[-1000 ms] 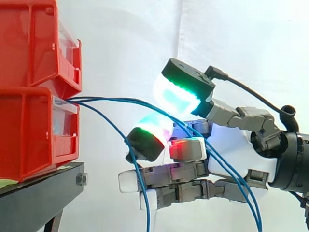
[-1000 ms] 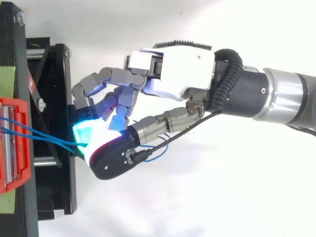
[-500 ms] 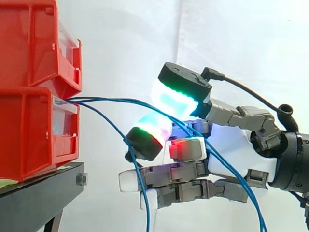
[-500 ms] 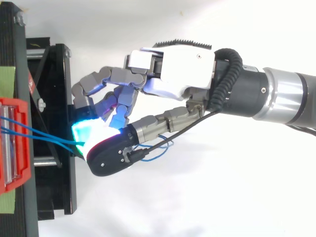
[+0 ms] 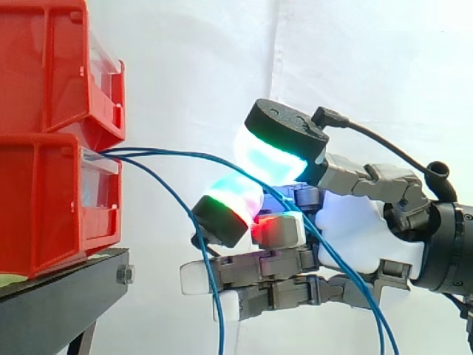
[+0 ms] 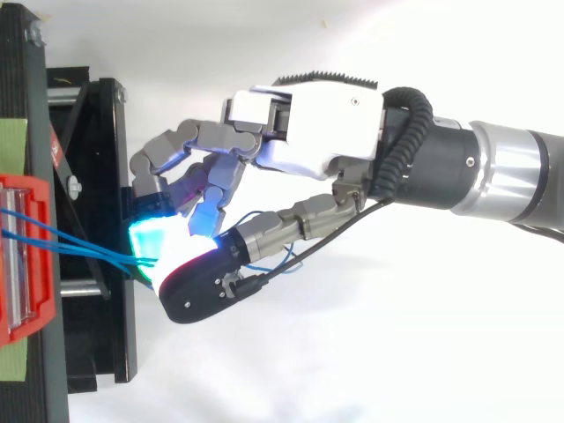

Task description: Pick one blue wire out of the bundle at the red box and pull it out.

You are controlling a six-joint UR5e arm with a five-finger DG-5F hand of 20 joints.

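- White curtain (image 5: pixel 192 44) backs the whole scene, giving you a plain field to read the wires against.
- Two stacked red plastic bins (image 5: pixel 44 148) sit at the left on a black metal stand (image 5: pixel 66 296). Their fronts face the arm, which is why the wires come out sideways toward it.
- Your robot hand (image 5: pixel 362 237) reaches in from the right, level with the lower bin's upper lip, its palm well apart from the stand's edge.
- Its fingers (image 5: pixel 225 203) are curled, with one glowing pad above and one below drawn close on the thin blue wires (image 5: pixel 170 153). I judge this a pinch, though you cannot tell whether one strand or more is caught.
- Those wires leave the lower bin's top front edge, arch to the pads, then hang down past the palm. Another strand droops just left of the fingers.
- Open room lies to the right, away from the bins. A straight pull that way looks free, and the bin's lip is the one edge a wire could drag on.
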